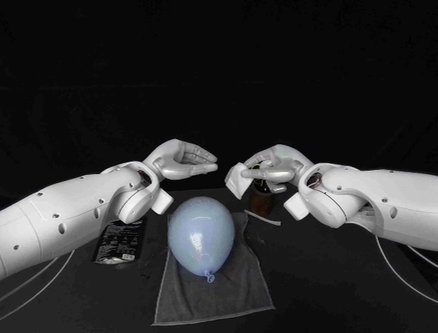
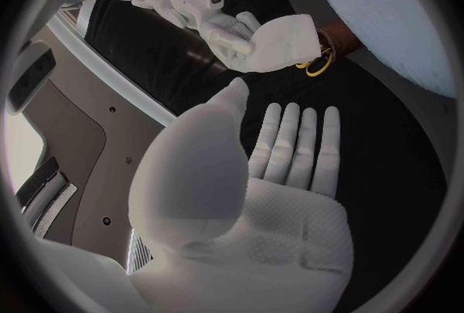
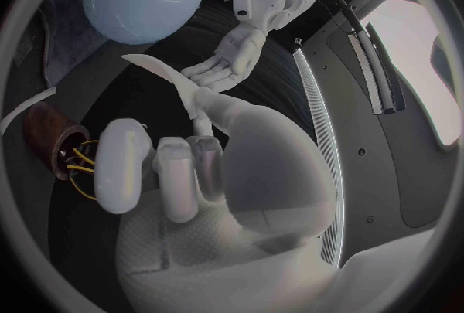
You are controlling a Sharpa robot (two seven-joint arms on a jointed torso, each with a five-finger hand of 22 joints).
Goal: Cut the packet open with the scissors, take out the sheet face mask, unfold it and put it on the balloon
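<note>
My left hand (image 1: 184, 161) hung a little left of the frame's centre in the head view, above the table (image 1: 359, 291). In the left wrist view its fingers (image 2: 290, 147) lay stretched out side by side with the thumb raised, and it held nothing.

My right hand (image 1: 268, 170) faced it just right of centre, the two hands near each other but apart. My right fingers (image 3: 174, 174) were curled in. Between thumb and finger I pinched a flat white piece, folded, which I took for the sheet face mask (image 1: 237, 179). It stuck out toward my left hand, at the very middle of the frame.

The pale blue balloon (image 1: 203, 232) lay below both hands, centre-low in the head view, on a grey towel (image 1: 219, 295), its knot pointing to the bottom edge. The black packet (image 1: 119, 241) lay flat on the table at lower left, just beside the towel and partly under my left arm; I could not tell whether its top was cut. The scissors (image 3: 80, 166), yellow-handled, stood in a brown holder (image 1: 263, 201) just under my right hand, beside the towel's upper right corner.
</note>
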